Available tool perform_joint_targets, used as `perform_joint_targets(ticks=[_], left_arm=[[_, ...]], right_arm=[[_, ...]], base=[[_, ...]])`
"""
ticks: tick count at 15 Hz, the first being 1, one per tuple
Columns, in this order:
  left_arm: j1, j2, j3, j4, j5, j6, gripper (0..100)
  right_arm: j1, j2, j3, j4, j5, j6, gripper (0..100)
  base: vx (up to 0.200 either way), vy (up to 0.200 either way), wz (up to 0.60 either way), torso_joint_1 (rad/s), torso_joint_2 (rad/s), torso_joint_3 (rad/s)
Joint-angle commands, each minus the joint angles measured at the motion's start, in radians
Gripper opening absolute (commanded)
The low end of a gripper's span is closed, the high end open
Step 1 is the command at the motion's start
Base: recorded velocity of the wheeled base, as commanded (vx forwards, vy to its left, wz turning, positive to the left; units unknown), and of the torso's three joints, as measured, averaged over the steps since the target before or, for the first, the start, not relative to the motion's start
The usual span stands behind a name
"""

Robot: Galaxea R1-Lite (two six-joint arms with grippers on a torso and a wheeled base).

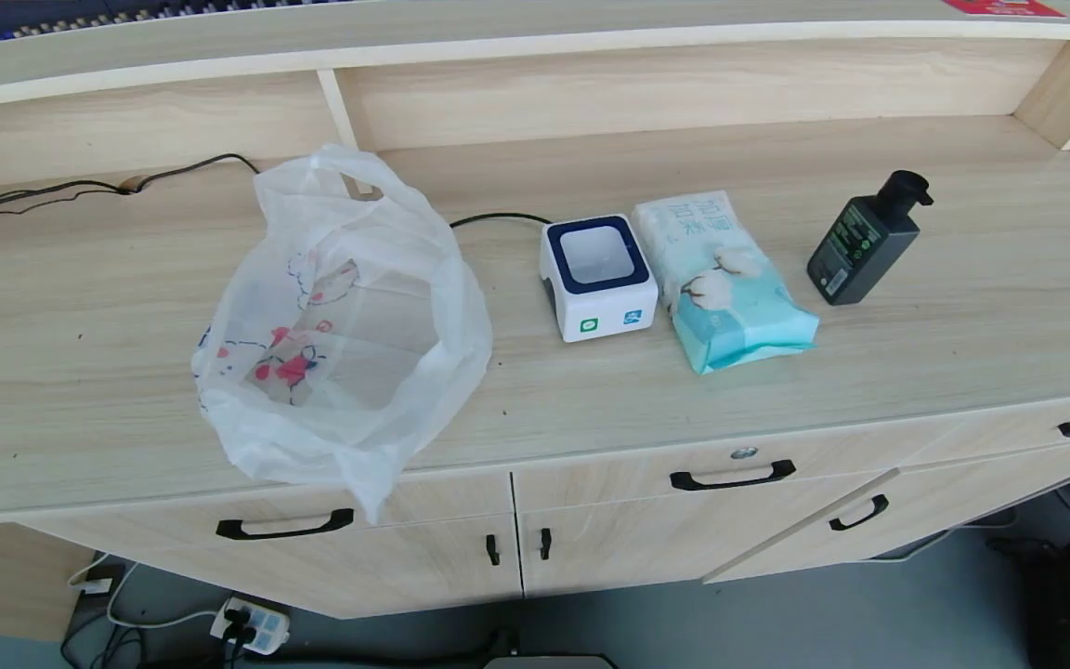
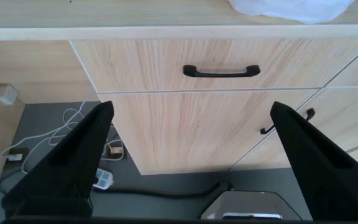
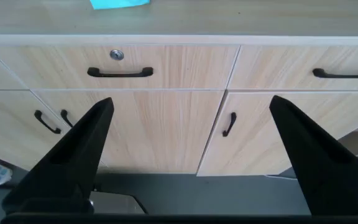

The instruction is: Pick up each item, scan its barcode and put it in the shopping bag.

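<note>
Head view: shopping bag (image 1: 340,325), scanner (image 1: 598,277), tissue pack (image 1: 725,283), bottle (image 1: 860,243) on counter (image 1: 80,353).

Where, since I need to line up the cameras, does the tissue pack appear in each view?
Head view: the tissue pack lies on the counter, right of the scanner, left of the black pump bottle.
Right wrist view: its teal corner at the counter's front edge, above the drawer lock.
Left wrist view: the cabinet front under the shopping bag, farther left.
Shared landmark: the drawer lock, below the pack.
</note>
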Motion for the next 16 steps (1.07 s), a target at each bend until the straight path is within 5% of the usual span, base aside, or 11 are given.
perform_joint_targets(ticks=[1, 3, 6, 16], left_arm=[[0.000, 0.000, 0.000, -0.001, 0.000, 0.003, 100], [0.000, 0.000, 0.000, 0.002, 0.000, 0.013, 100], [0.000, 0.000, 0.000, 0.002, 0.000, 0.009, 100], [0.000, 0.002, 0.000, 0.004, 0.000, 0.011, 100]], right_arm=[[0.000, 0.454, -0.296, -0.043, 0.061, -0.013, 100], [0.006, 0.744, -0.505, -0.050, 0.069, -0.042, 100], [0.167, 1.042, -0.741, -0.052, 0.077, -0.019, 100], [0.363, 1.397, -0.916, -0.069, 0.043, 0.014, 100]], base=[[0.000, 0.000, 0.00, 0.000, 0.00, 0.000], [0.000, 0.000, 0.00, 0.000, 0.00, 0.000], [0.000, 0.000, 0.00, 0.000, 0.00, 0.000], [0.000, 0.000, 0.00, 0.000, 0.00, 0.000]])
